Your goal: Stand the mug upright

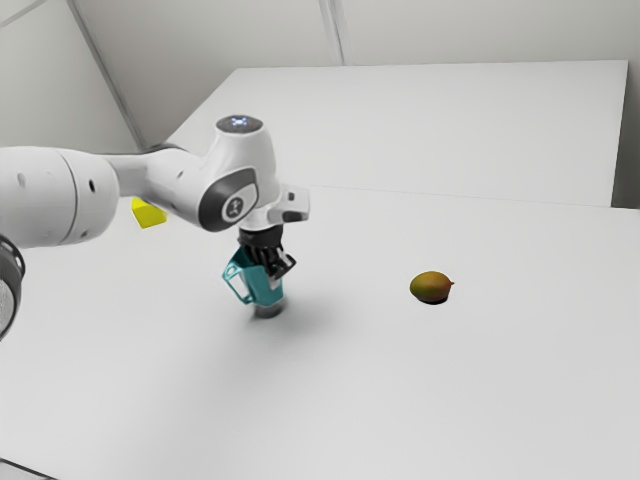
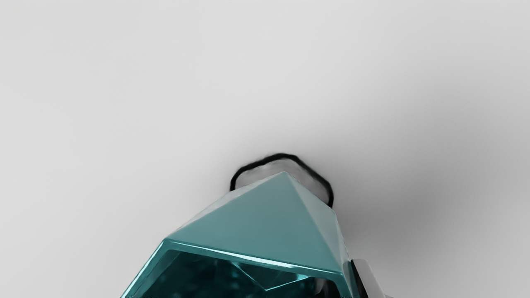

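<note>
Item: one teal, faceted, glossy mug [image 1: 262,290], its body leaning slightly and its mouth facing up toward the hand; in the exterior view it is occupying a place near the middle of the smooth white tabletop [image 1: 450,400], with its angular handle [image 1: 238,284] pointing toward the exterior view's left. Item: one black two-finger tool [image 1: 273,268], reaching down at the mug's rim and holding the mug by its wall, one finger [image 2: 366,275] pressing along the outer face, the other partly showing within the mouth. Item: one white jointed arm [image 1: 180,180], extending in from the exterior view's left and carrying the tool. Beneath the mug's lower end, a dark-edged grey patch [image 1: 268,311] is showing; whether it is base or shadow, I cannot tell. Item: one bright yellow block [image 1: 148,214], sitting behind the arm, partly hidden. Item: one green-and-orange mango-like fruit [image 1: 431,287], lying well apart from the mug, toward the exterior view's right.
</note>
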